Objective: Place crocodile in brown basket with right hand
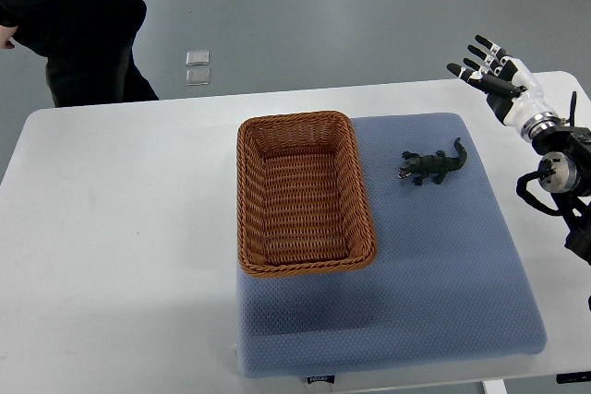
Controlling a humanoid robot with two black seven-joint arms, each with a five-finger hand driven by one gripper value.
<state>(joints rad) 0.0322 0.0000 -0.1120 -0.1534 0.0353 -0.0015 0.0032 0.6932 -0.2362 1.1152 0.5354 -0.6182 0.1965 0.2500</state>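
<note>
A small dark green toy crocodile lies on the blue mat, its head toward the basket and its tail pointing up-right. The brown wicker basket stands just left of it on the mat's left part, with nothing inside. My right hand hovers at the table's far right, above and to the right of the crocodile, fingers spread and holding nothing. Its arm comes in from the right edge. The left arm does not show.
The mat rests on a white table. A person in dark clothes stands beyond the table's far left corner. Two small clear squares lie on the grey floor behind the table.
</note>
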